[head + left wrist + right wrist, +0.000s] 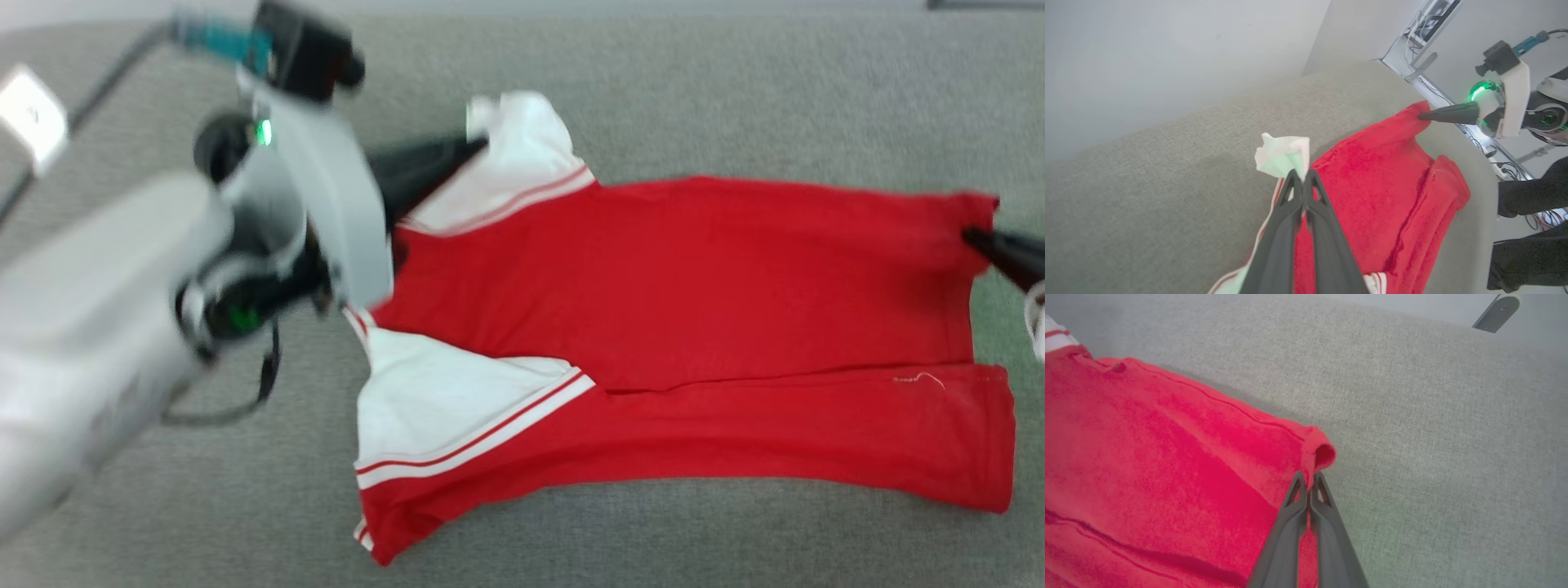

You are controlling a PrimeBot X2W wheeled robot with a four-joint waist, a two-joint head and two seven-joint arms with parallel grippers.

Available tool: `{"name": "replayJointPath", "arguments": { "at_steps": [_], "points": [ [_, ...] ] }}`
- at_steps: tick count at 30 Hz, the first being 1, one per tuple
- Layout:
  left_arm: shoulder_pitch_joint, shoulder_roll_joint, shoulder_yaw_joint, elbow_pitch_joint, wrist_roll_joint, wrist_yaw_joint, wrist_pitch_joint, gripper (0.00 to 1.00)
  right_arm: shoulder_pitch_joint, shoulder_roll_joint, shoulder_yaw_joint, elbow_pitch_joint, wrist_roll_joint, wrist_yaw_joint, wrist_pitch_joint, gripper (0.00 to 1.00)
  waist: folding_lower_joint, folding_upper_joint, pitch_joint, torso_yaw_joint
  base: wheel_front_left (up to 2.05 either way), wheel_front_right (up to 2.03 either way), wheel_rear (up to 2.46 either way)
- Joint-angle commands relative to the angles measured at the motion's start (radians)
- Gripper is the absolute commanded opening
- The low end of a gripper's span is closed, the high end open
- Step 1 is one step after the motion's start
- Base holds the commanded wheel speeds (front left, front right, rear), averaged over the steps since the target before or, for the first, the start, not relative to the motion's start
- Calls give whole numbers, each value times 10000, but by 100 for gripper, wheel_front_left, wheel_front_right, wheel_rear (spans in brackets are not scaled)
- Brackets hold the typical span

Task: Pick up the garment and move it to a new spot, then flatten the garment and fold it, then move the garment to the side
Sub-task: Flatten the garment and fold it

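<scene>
The garment (686, 327), a red jersey with white panels and red-and-white striped trim, lies spread on the grey cloth surface (653, 82), partly folded along its near edge. My left gripper (480, 144) is shut on a white corner of the garment (1282, 157) at the far left; its tips (1301, 175) pinch the bunched cloth. My right gripper (971, 235) is shut on the red far-right corner of the garment (1318, 451), and its tips (1308, 479) clamp the hem. That same right gripper (1423, 116) also appears in the left wrist view.
Grey cloth surface (1433, 416) stretches all around the garment. A person's dark-clothed limbs (1531, 228) stand off the surface's right side. Cables and metal framing (1429, 32) lie beyond the surface's far edge.
</scene>
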Motion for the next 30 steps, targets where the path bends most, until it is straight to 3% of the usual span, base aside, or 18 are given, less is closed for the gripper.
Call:
{"name": "replayJointPath", "arguments": {
  "at_steps": [1, 11, 16, 22, 30],
  "points": [
    [461, 288, -62, -463, 82, 15, -290, 0, 442, -249, -37, -238, 227, -11, -69, 0, 0, 0, -576, 445, 0, 0, 0],
    [3202, 2345, -235, -2822, 447, 15, -2804, 0, 2586, -1293, -723, -1415, 595, -11, -402, 0, 0, 0, -1098, 679, 0, 0, 0],
    [4543, 2868, -252, -3627, 472, 176, -3832, 0, 3791, -1619, -1358, -1606, 762, -11, -591, 0, 0, 0, -1099, 943, 0, 0, 0],
    [5760, 2497, -207, -3754, 582, 364, -4152, 0, 4978, -1388, -1947, -1484, 809, -11, -739, 0, 0, 0, -866, 1138, 0, 0, 0],
    [6187, 1408, -211, -2203, 1161, 264, -4182, 0, 5227, -453, -2095, -811, 446, -13, -588, 0, 0, 0, -413, 1163, 0, 0, 0]
  ]
}}
